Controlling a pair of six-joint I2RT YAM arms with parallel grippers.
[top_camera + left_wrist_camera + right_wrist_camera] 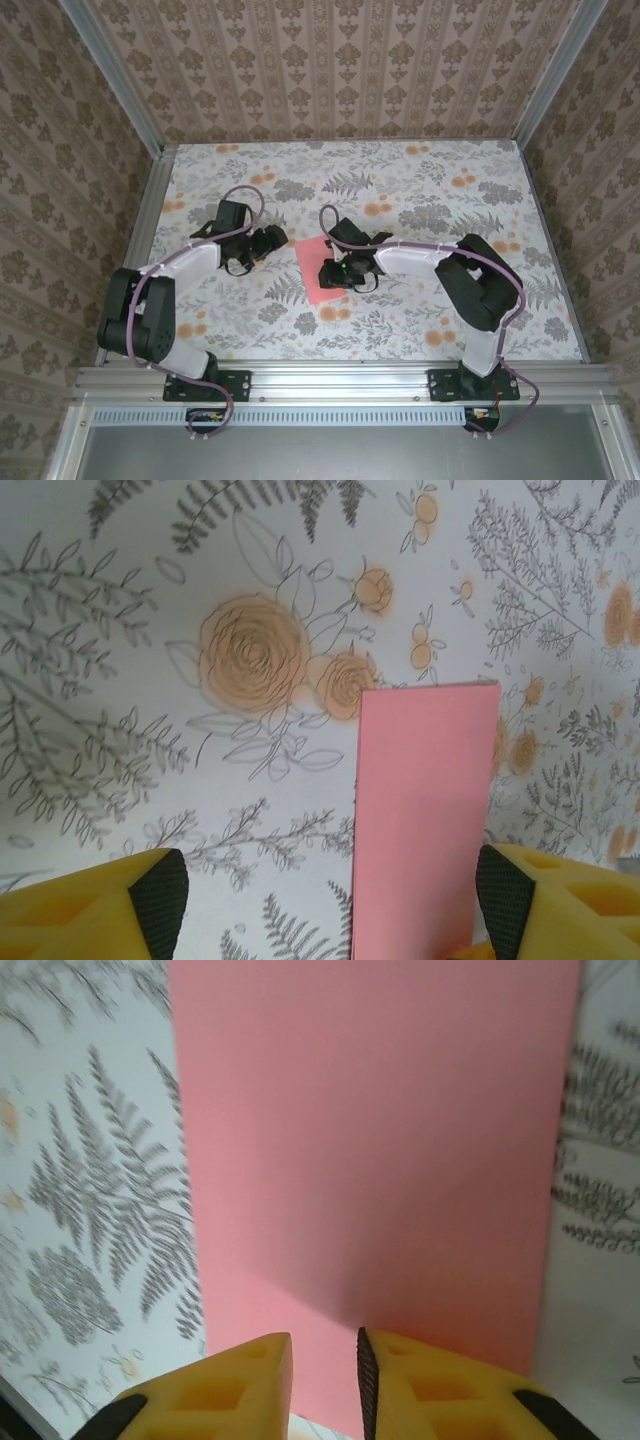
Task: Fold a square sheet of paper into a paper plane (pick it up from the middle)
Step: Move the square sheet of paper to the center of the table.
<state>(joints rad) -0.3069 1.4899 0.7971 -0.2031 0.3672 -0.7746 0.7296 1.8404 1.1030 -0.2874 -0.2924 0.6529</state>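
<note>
- L fingers [505, 905]: yellow w/ black pads, spread wide at both lower corners of the left wrist view. The L gripper [330, 895] grips nothing.
- R fingers [230, 1390]: yellow, close together w/ only a narrow slit between them. The R gripper [324, 1360] sits low over the near part of the pink sheet [370, 1140]. Can't tell if the tips touch the paper. Nothing is seen pinched in the slit.
- Sheet shape: plain salmon-pink and flat, a narrow rectangle, approx. twice as long as wide. The corners are square and no end is pointed.
- Sheet position, top view: it lies on the floral tablecloth [420, 190], approx. mid-table, between the two grippers.
- Long axis, top view: it runs near-to-far, slightly tilted, w/ the far end leaning L and the near end leaning R. The short edges are at the far and near ends.
- L wrist view: the long axis runs straight away from the cam. The far short edge lies just below an orange printed rose [345, 680]. The sheet sits between the pads but off-centre, its R long edge just beside the R pad and well apart from the L pad.
- R wrist view: the long edges run away from the cam on both sides, w/ fern print to the L.
- Top view: the R gripper overlaps the sheet's R long edge approx. mid-length. The L gripper is just beside the far L corner.
</note>
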